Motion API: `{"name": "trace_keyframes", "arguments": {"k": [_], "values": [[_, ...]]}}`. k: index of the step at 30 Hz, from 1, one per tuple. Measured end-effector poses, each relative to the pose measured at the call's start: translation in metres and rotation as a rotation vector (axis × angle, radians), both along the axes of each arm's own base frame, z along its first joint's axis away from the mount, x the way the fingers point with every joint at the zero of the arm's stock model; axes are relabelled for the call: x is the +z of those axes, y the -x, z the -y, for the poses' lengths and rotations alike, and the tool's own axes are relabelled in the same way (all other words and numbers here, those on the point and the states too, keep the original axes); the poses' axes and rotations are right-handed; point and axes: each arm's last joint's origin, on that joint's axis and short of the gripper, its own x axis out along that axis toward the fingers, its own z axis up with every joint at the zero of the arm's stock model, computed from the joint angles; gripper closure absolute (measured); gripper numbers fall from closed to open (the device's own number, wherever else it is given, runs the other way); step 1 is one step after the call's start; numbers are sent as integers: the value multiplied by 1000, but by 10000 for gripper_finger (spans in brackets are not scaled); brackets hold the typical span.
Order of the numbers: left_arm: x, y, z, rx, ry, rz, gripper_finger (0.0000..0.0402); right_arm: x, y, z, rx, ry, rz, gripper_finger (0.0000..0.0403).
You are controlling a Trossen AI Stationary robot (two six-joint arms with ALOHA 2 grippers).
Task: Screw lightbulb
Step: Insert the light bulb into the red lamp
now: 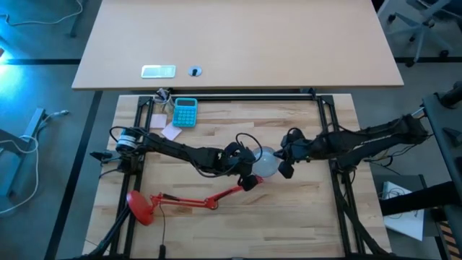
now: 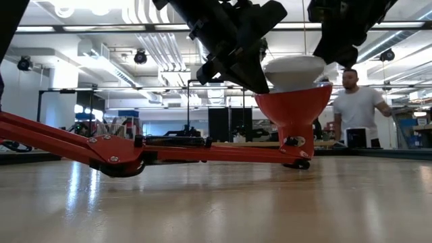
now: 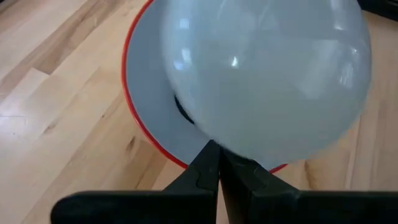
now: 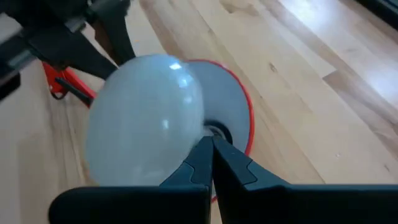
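The red desk lamp (image 1: 189, 199) lies on the wooden table, its base (image 1: 141, 206) at the near left. Its cone shade (image 2: 293, 111) opens upward. The white lightbulb (image 2: 293, 69) sits dome up in the shade, neck down inside it. My left gripper (image 3: 219, 163) is shut at the shade's rim, on the side toward the table's left. My right gripper (image 4: 211, 146) is shut and stands close beside the lightbulb (image 4: 146, 118) on its right side, fingertips near the socket. In the high view the lightbulb (image 1: 266, 162) lies between my left gripper (image 1: 249, 177) and my right gripper (image 1: 284, 165). My left gripper has its two fingers shut together at the shade's red rim (image 3: 186, 164), slanting down from the table's left. The shade stays upright with the lamp arm on the table. My right gripper has its shut fingers (image 4: 202, 158) beside the lightbulb's lower part; I cannot tell whether they touch it.
A teal calculator (image 1: 185, 113) and a pink note (image 1: 171, 131) lie at the far left of the table. A light desk (image 1: 238, 43) stands beyond the far edge. In the low view a person (image 2: 356, 108) stands in the room behind.
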Motion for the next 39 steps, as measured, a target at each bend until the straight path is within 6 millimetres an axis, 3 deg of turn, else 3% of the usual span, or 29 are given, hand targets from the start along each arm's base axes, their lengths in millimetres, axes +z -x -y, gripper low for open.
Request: {"name": "trace_keyframes", "arguments": {"k": [11,16,18,24,29,34,39], "values": [[2,-3,-6,9,-15,23,400,-2,-1,-1,17,-20,-20,403],[6,9,-6,-9,-40,-68,400,0,6,0,34,-25,-33,403],[11,19,-2,-13,-42,-115,400,4,11,-1,87,-32,-27,403],[27,30,29,-27,-24,-48,400,24,17,-11,330,-24,134,403],[18,29,46,15,8,2,400,28,-2,-21,422,-6,256,403],[9,25,53,24,41,40,400,4,-22,-26,418,-7,137,403],[2,22,60,-13,25,50,400,-4,-27,-25,353,11,89,403]]}}
